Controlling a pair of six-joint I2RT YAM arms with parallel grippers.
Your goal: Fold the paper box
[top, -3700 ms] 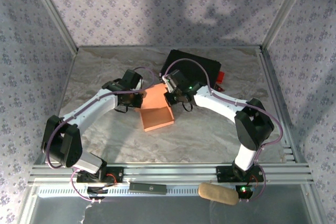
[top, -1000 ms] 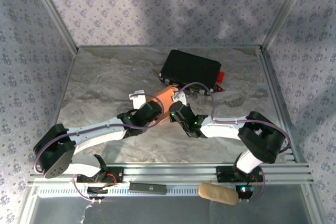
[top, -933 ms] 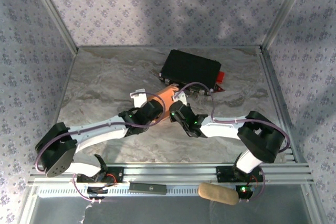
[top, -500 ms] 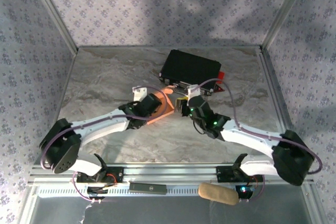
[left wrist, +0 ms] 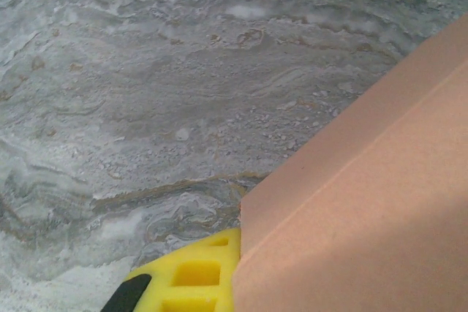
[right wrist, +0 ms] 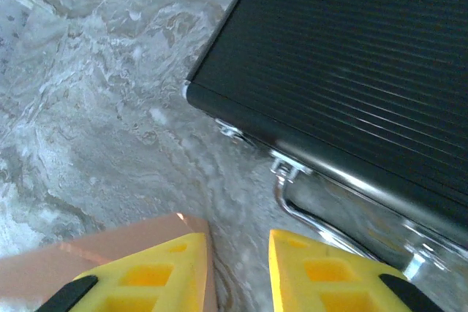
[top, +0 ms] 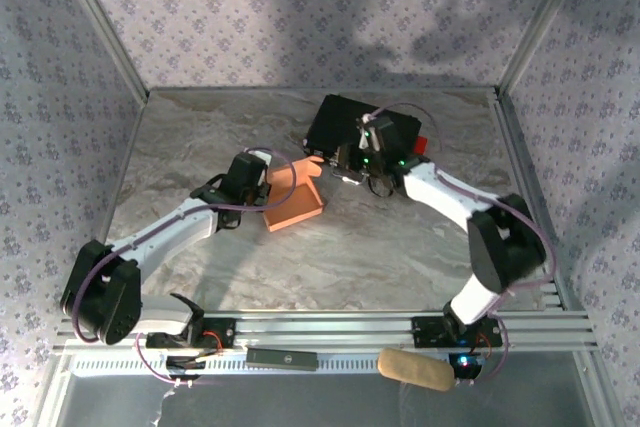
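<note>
The salmon-pink paper box [top: 295, 203] is held above the marble table [top: 200, 147] as an open-topped box with one flap raised at the back. My left gripper [top: 266, 181] holds the box's left wall. In the left wrist view a yellow finger [left wrist: 183, 280] presses against the box's wall [left wrist: 365, 202], and the other finger is hidden behind the cardboard. My right gripper [top: 347, 161] hovers open just right of the box, beside the black case. Its yellow fingers [right wrist: 153, 275] stand apart over bare table, and the box's corner [right wrist: 110, 245] lies against the left one.
A larger black hard case [top: 362, 132] with a metal handle [right wrist: 292, 202] lies right behind the box, a red part [top: 421, 144] at its right end. A tan roll [top: 415, 369] and a black bar [top: 282, 356] rest on the front rail. Patterned walls close in three sides.
My right gripper has let go of the box and drawn back toward the black case. The box has turned open side up above the table, and the left gripper has stayed almost in place.
</note>
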